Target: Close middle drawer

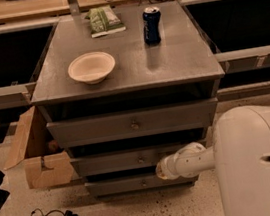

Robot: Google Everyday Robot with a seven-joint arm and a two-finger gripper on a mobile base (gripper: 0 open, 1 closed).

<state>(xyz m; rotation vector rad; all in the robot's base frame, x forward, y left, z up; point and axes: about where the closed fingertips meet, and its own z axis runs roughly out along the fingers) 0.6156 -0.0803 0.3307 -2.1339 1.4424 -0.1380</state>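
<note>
Your wide grey middle drawer looks like matt wood, its small round knob metal. The smooth, slightly glossy white plastic gripper sits low at that drawer's front.

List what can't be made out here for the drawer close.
- Gripper: low at the middle drawer front, right of its knob. Whether it touches the front is hidden by the end of the arm.
- Middle drawer: whether it is fully shut. The gap above it is too dark.
- Can: label too small to read.
- Arm: cut off by the right and bottom edges.
- Cardboard box: contents hidden by its flap.
</note>
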